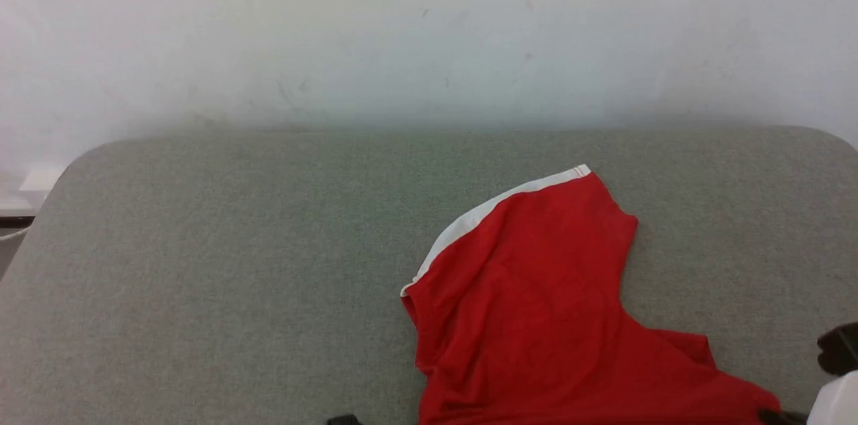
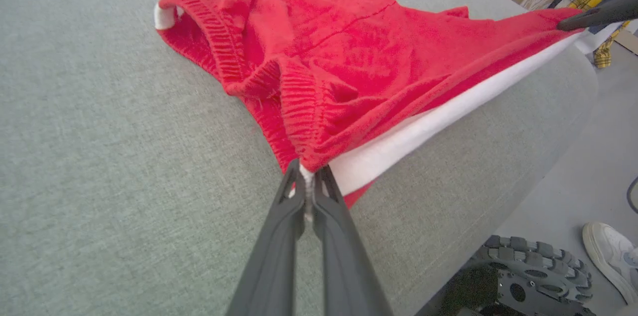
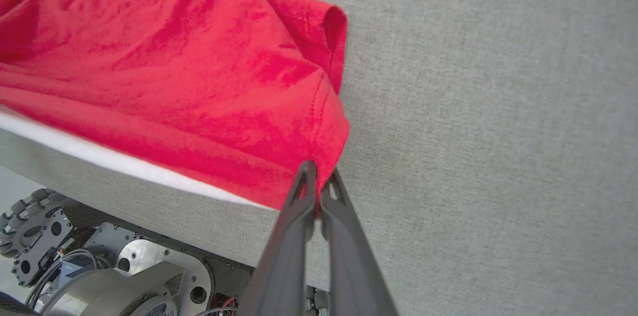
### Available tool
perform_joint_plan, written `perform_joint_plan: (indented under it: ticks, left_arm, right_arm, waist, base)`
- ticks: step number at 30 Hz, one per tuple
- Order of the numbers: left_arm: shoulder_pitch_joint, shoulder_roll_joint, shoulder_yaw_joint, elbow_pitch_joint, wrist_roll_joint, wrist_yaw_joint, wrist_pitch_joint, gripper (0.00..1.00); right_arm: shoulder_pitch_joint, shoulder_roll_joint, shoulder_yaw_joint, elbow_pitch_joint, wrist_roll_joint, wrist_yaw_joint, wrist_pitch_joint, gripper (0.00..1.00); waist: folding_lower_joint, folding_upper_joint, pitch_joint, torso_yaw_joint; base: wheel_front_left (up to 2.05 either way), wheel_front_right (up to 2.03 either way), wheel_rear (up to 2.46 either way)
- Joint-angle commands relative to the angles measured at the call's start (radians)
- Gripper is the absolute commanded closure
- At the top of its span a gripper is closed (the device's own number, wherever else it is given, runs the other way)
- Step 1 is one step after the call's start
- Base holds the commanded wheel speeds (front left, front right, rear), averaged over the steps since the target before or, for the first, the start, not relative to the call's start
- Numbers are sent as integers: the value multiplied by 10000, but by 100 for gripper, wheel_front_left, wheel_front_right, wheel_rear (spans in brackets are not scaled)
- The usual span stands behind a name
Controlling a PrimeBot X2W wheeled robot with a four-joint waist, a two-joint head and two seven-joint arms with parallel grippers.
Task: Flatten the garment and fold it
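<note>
Garment [image 1: 529,297] is lying rumpled on the grey padded table [image 1: 201,244], toward 5 o'clock in the head view, with its white-trimmed leg pointing to 12 o'clock. Left gripper [image 2: 307,176] is pinching the white-banded edge beside the gathered waistband, fingers pressed together on the cloth. Right gripper [image 3: 319,184] is pinching a red corner at the table's near edge, fingers closed on the fabric.

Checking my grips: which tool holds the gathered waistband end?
The left tool, shut where the garment has ribbed elastic; the right tool pinches a smooth red corner.
</note>
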Motion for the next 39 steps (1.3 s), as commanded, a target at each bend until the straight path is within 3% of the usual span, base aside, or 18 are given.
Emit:
perform_joint_plan:
  ticks: [1, 9, 15, 24, 31, 39]
  left_arm:
    - [-237, 5, 69, -103, 2, 74, -89, 100]
    - [-1317, -170, 325, -842, 222, 209, -363, 100]
    - [-2473, -324, 472, -1028, 361, 145, -304, 100]
    - [-4390, -944, 401, -27, 649, -30, -471, 100]
    - [-5509, -1512, 415, 1017, 708, -48, -902, 100]
    - [-6207, -1990, 519, 1938, 619, 65, -1545, 100]
  right_arm:
    - [2, 125, -160, -138, -106, -23, 40, 100]
    - [-1177, 1036, -1288, -1046, -295, -23, 251, 100]
    - [-3028, 1533, -1654, -793, -595, -23, 760, 100]
    - [-6469, 2136, -1302, 1217, -1490, -23, 1421, 100]
    - [-8624, 2097, -800, 3144, -2460, -23, 1267, 100]
    - [-9947, 1904, -242, 4876, -3239, -23, 631, 100]
  waist:
    - [0, 0, 90, 84]
    - [0, 0, 880, 481]
    - [0, 0, 2013, 885]
    - [0, 0, 3638, 1482]
    - [0, 0, 4488, 1972]
    - [0, 0, 4953, 2373]
  base:
    - [0, 0, 0]
    - [0, 0, 0]
    - [0, 0, 0]
    - [0, 0, 0]
    - [0, 0, 0]
    - [0, 0, 0]
